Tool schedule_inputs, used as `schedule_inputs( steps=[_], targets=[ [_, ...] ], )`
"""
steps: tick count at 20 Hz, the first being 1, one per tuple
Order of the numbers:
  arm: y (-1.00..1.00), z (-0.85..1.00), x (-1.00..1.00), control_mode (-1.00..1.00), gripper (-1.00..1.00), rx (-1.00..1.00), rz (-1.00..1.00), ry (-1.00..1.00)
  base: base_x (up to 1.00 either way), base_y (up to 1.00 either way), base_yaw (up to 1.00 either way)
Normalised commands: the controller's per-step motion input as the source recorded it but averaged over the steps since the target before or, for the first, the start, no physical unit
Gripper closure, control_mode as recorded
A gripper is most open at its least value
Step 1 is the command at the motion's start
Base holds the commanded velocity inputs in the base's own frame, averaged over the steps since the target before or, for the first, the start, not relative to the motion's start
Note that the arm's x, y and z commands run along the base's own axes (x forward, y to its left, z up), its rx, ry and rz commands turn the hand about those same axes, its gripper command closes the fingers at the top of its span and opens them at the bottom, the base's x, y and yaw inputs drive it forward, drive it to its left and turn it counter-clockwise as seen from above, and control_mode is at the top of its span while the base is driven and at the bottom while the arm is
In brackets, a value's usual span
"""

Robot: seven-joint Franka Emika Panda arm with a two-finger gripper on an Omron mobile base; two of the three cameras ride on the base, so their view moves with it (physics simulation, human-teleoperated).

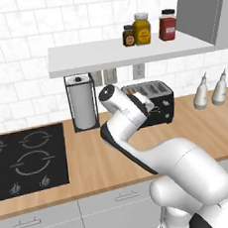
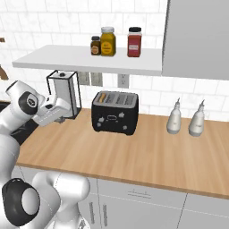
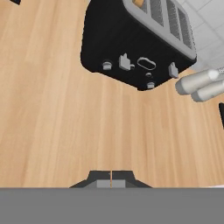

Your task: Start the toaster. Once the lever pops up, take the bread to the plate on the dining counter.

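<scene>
Gripper [image 3: 111, 179] closed, empty, well short of toaster [image 3: 131, 48]. Likely a stiff, springy lever [image 3: 124, 62]; best pressed down from above. Bread [image 3: 139, 3] light, crumbly; pinch gently by the crust.

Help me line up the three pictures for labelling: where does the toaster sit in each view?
Left base view: the toaster stands right of centre, partly behind the arm.
Right base view: it stands at centre, under the shelf.
Hand view: it lies tilted at the top, front controls facing the camera.
Shared landmark: the two pale bottles stand on the counter next to the toaster.
</scene>
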Motion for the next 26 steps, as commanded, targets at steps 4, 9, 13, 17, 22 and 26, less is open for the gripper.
schedule_inputs(
  steps=[4, 9, 13, 17, 22, 26],
  targets=[
    [0.00, 0.00, 0.00, -1.00, 1.00, 0.00, 0.00, 0.00, 0.00, 0.00, 0.00],
    [0.00, 0.00, 0.00, -1.00, 1.00, 0.00, 0.00, 0.00, 0.00, 0.00, 0.00],
    [0.00, 0.00, 0.00, -1.00, 1.00, 0.00, 0.00, 0.00, 0.00, 0.00, 0.00],
    [0.00, 0.00, 0.00, -1.00, 1.00, 0.00, 0.00, 0.00, 0.00, 0.00, 0.00],
    [0.00, 0.00, 0.00, -1.00, 1.00, 0.00, 0.00, 0.00, 0.00, 0.00, 0.00],
    [0.00, 0.00, 0.00, -1.00, 1.00, 0.00, 0.00, 0.00, 0.00, 0.00, 0.00]
  ],
)
